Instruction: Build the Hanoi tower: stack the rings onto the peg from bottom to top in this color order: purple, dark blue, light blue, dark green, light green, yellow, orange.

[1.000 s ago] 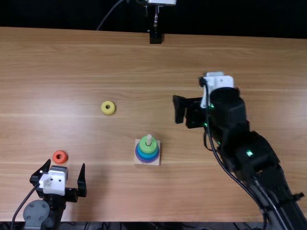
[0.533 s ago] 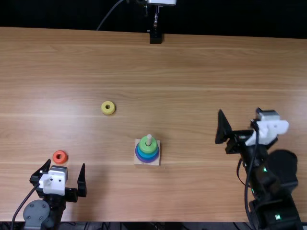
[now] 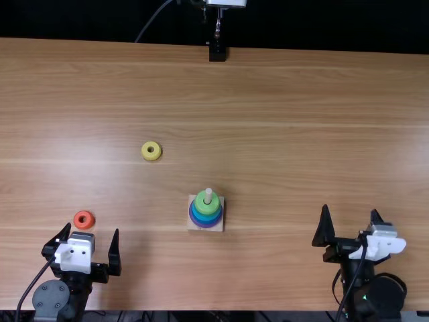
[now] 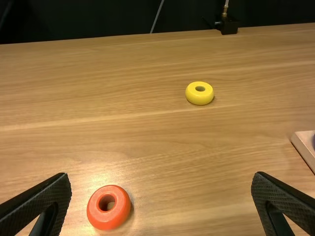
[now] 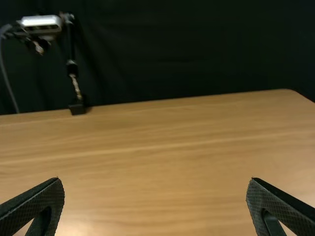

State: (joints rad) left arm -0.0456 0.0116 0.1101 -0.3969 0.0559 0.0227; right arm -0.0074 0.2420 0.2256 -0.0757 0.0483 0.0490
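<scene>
Driving the left gripper [image 3: 92,228], spread wide and empty left of the tower [image 3: 207,217], straight out could clip the orange ring [image 3: 84,225] just ahead of it, also left of the tower; grabbing orange first would break color order, since the yellow ring [image 3: 151,156], beyond and left of the tower, goes next. Vs 1 s ago: right gripper [image 3: 350,209], wide and empty, is farther right of the tower; rings and left arm unchanged.
</scene>
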